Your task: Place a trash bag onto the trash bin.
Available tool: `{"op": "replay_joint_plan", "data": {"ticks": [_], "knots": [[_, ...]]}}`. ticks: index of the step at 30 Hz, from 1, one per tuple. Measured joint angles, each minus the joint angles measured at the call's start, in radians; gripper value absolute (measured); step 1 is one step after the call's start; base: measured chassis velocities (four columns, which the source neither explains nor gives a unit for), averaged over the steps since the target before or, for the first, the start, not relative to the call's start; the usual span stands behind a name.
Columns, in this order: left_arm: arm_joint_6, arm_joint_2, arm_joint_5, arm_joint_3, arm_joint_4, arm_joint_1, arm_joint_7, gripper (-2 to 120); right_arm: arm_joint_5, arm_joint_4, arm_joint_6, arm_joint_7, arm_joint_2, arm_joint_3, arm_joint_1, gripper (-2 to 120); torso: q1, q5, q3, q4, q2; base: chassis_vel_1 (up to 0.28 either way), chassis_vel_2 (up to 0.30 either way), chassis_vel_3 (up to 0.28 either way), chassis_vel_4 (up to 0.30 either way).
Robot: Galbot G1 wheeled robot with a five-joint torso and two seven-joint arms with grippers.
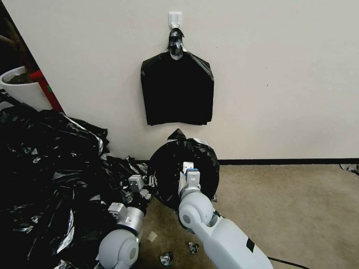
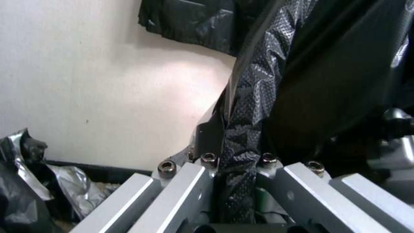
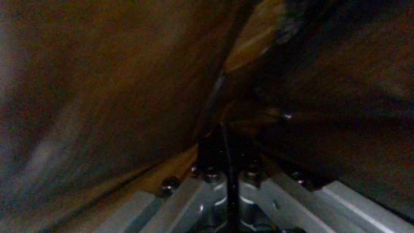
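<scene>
A glossy black trash bag is spread over a round opening on the floor against the wall, just below the centre of the head view; the bag covers whatever it sits on, so the trash bin itself cannot be made out. A peak of film pokes up at the bag's far edge. The right gripper reaches down inside the bag's mouth; in the right wrist view its fingers are pressed together on a thin dark fold of film. The left gripper sits at the bag's left edge, and the left wrist view shows its fingers closed on a crinkled strip of the textured black film. On the wall above, a flat square bundle of black bags hangs by its knotted top from a white hook. To the left lies a large heap of black plastic sheeting, with a white planter pot behind it. Small crumpled scraps lie on the beige carpet.
</scene>
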Motion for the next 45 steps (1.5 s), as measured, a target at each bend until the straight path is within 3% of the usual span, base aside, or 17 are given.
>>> {"op": "replay_joint_plan", "data": {"ticks": [22, 35, 38, 40, 41, 43, 44, 45], "knots": [[0.075, 0.008, 0.001, -0.002, -0.050, 0.019, -0.008, 2, -0.042, -0.090, -0.002, -0.013, 0.008, 0.031, 0.019, 0, 0.000, -0.0001, 0.000, 0.0000, 0.000, 0.000, 0.000, 0.000, 0.000], [0.077, 0.016, -0.005, -0.004, -0.047, 0.011, -0.023, 2, -0.066, -0.058, 0.000, -0.058, 0.001, 0.025, 0.000, 0, 0.000, -0.0001, 0.000, 0.0000, 0.000, 0.000, 0.000, 0.000, 0.000], [0.093, 0.016, -0.003, 0.000, -0.041, -0.001, -0.067, 2, -0.082, 0.007, 0.000, -0.126, -0.024, 0.005, -0.031, 7, 0.000, 0.0001, 0.000, 0.0001, 0.000, 0.000, 0.000, 0.000, 0.000], [0.148, 0.016, -0.005, 0.009, -0.038, -0.021, -0.148, 2, -0.104, 0.106, -0.003, -0.227, -0.071, -0.027, -0.081, 18, 0.000, -0.0001, 0.000, 0.0001, 0.000, 0.000, 0.000, 0.000, 0.000], [0.148, 0.016, -0.005, 0.009, -0.038, -0.021, -0.148, 2, -0.104, 0.106, -0.003, -0.227, -0.071, -0.027, -0.081, 18, 0.000, -0.0001, 0.000, 0.0001, 0.000, 0.000, 0.000, 0.000, 0.000], [0.228, 0.017, -0.020, 0.016, -0.036, -0.049, -0.239, 2, -0.122, 0.228, -0.023, -0.328, -0.131, -0.045, -0.147, 28, 0.000, -0.0002, 0.000, 0.0000, 0.000, 0.000, 0.000, 0.000, 0.000], [0.228, 0.017, -0.020, 0.016, -0.036, -0.049, -0.239, 2, -0.122, 0.228, -0.023, -0.328, -0.131, -0.045, -0.147, 28, 0.000, -0.0002, 0.000, 0.0000, 0.000, 0.000, 0.000, 0.000, 0.000], [0.266, 0.022, -0.038, 0.021, -0.032, -0.069, -0.282, 2, -0.139, 0.286, -0.027, -0.375, -0.157, -0.045, -0.178, 35, 0.000, 0.0000, 0.000, 0.0000, 0.000, 0.000, 0.000, 0.000, 0.000]]}}
